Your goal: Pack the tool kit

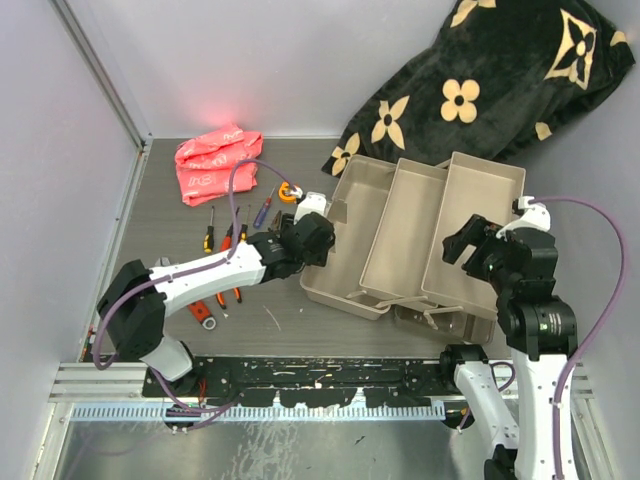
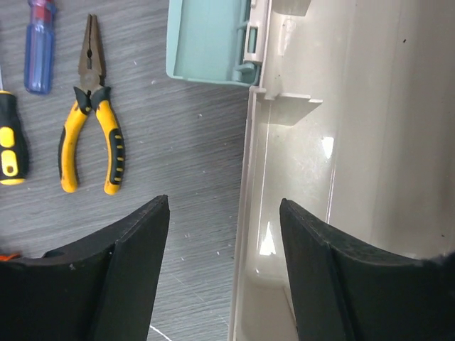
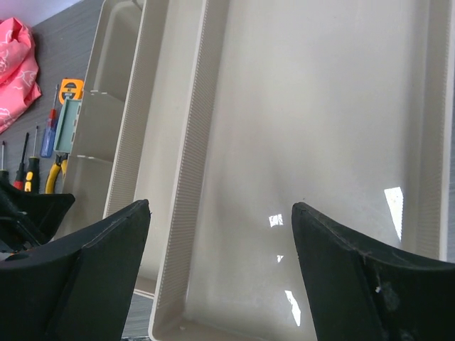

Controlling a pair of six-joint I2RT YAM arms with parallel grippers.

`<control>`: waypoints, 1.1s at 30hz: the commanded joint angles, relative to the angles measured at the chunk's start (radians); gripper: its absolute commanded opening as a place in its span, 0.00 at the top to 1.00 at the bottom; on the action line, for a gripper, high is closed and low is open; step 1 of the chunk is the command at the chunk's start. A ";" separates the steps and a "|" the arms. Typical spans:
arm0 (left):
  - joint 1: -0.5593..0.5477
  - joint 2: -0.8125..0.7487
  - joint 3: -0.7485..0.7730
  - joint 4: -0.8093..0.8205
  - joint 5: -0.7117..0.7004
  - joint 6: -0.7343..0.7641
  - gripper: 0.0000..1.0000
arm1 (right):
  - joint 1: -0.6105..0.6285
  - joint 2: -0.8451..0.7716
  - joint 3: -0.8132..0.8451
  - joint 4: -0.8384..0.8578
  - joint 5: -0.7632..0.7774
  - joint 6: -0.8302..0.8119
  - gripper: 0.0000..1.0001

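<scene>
The beige toolbox [image 1: 345,215] stands open, its trays [image 1: 470,215] fanned out to the right and nothing lying in them. My left gripper [image 1: 318,238] is open and straddles the box's left rim [image 2: 245,213], one finger over the table and one inside; in its own view the left gripper [image 2: 224,202] holds nothing. Left of the box lie yellow pliers [image 2: 92,135], a blue screwdriver [image 2: 39,42], other screwdrivers [image 1: 210,232] and an orange tape measure [image 1: 290,192]. A red tool [image 1: 203,311] shows partly under the left arm. My right gripper [image 3: 220,206] hovers open over the rightmost tray [image 3: 320,106].
A pink bag [image 1: 215,160] lies at the back left. The black flowered blanket [image 1: 490,80] is heaped behind the toolbox. A teal latch [image 2: 210,39] sticks out from the box's left wall. Grey walls close in the table on the left and at the back.
</scene>
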 commanded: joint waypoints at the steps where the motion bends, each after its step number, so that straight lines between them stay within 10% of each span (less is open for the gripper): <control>1: 0.019 -0.067 0.042 0.062 -0.044 0.072 0.35 | 0.003 0.064 0.036 0.112 -0.031 -0.029 0.14; 20: 0.087 -0.220 -0.127 0.185 0.239 0.182 0.41 | 0.029 0.470 0.114 0.268 -0.076 -0.074 0.20; 33: 0.093 -0.200 -0.247 0.291 0.287 0.239 0.42 | 0.131 0.604 0.196 0.232 -0.007 -0.113 0.83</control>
